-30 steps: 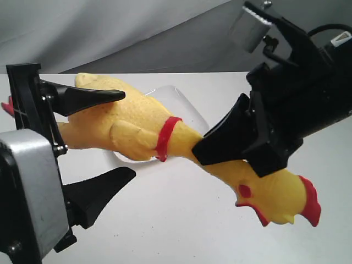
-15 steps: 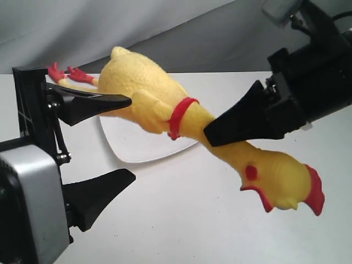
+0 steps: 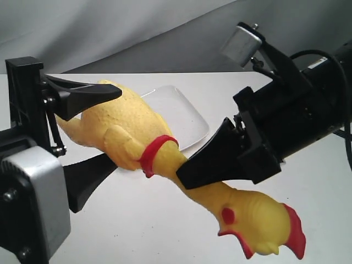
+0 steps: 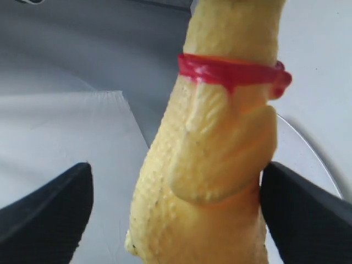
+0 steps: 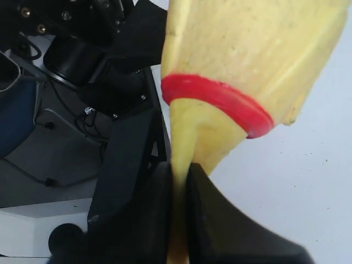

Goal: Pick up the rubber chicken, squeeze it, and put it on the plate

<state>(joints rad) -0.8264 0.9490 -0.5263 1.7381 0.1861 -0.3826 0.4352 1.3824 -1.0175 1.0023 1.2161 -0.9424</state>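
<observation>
My white table [image 3: 143,220] spreads from 3 through 6 to 9 o'clock under soft, even light. Behind it, at 12 o'clock, hangs my grey cloth backdrop [image 3: 110,33], with one long fold rising toward 2 o'clock. Past the table's edge, black cables [image 5: 52,125] trail over a grey surface.

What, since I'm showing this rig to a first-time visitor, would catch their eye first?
The yellow rubber chicken, held slantwise off the table across the middle, its red-combed head lowest at the right. The right claw is pinched shut on its neck, while the left claw stands open with a finger on either side of its body. Behind it lies a white plate.
</observation>
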